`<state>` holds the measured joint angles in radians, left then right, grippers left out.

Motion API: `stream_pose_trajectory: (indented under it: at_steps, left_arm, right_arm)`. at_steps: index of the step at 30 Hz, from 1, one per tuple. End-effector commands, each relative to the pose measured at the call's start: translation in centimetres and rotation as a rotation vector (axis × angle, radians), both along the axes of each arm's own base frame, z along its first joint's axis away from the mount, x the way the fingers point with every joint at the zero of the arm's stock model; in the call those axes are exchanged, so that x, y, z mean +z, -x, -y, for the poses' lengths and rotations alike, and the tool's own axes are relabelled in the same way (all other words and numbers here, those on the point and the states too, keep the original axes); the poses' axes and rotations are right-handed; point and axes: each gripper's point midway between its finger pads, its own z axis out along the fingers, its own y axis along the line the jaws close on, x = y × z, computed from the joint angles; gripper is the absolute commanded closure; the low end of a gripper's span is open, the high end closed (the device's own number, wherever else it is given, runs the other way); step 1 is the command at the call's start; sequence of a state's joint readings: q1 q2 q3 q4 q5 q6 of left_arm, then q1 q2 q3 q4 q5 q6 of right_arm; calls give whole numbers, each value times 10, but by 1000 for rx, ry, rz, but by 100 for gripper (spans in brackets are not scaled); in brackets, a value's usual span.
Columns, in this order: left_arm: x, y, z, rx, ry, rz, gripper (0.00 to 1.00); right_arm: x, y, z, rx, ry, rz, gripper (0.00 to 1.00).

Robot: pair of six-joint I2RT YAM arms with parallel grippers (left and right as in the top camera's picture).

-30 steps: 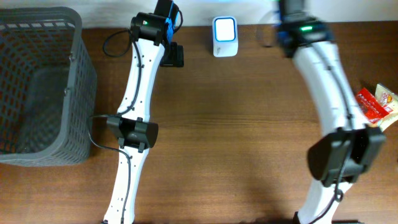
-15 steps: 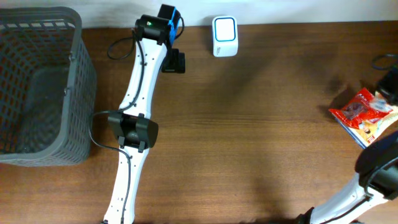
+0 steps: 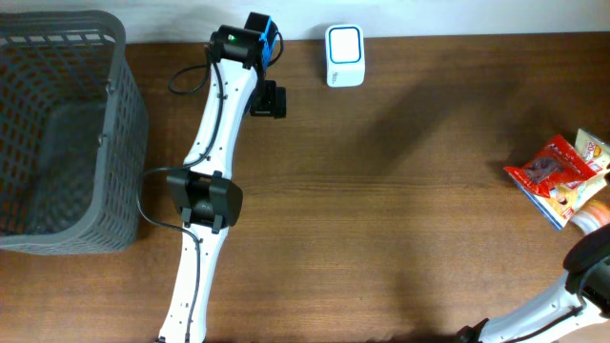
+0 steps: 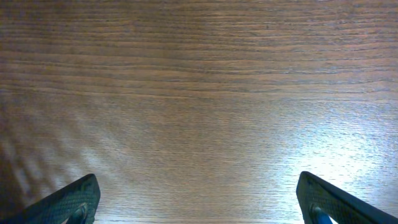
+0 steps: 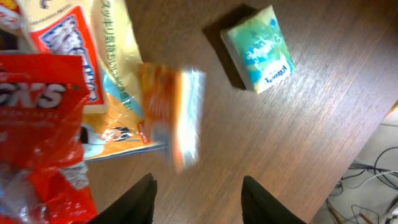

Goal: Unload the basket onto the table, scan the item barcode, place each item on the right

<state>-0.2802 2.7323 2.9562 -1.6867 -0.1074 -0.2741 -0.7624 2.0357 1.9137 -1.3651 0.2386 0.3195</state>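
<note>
Shop-checkout setup: grey basket (image 3: 57, 133), white barcode scanner (image 3: 344, 56), snack packets (image 3: 558, 171) on a wooden table (image 3: 381, 219).

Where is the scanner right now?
Overhead, the scanner stands at the table's far edge, near the middle, just right of the left gripper.

Open table (image 3: 400, 210) centre, basket (image 3: 132, 124) walling left, snack packets (image 3: 558, 176) cluttering right edge
</note>
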Motion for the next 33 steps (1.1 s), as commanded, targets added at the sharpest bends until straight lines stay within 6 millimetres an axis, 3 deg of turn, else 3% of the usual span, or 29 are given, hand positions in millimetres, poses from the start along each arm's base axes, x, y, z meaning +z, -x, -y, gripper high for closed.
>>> stream_pose_trajectory:
  at_steps: [1,6,10,15,18,24,26,29,33]
  left_arm:
    - [6,1,0,7,17,4,1]
    - [5,3,9,-28,65,-12,1]
    - [18,8,27,-88,165,-14,1]
    - [65,11,31,-103,198,75,1]
    - [95,18,42,-146,236,125,1]
    - [151,41,71,-258,271,228,1]
    - [163,51,84,-304,278,251,1]
    - [176,68,99,-352,268,263,1]
    - [197,91,88,-355,165,293,1]
  right_arm:
    - [-3,1,0,-14,-7,4,43]
    - [2,-4,-13,-4,-63,53,31]
    - [36,-11,-28,11,-64,177,28]
    - [107,-23,-80,207,-96,420,27]
    - [137,-14,-109,293,-62,446,27]
    - [190,13,-188,531,9,524,25]
    - [199,30,-215,594,29,563,23]
    - [196,55,-241,656,50,594,16]
    - [177,82,-256,701,98,636,1]
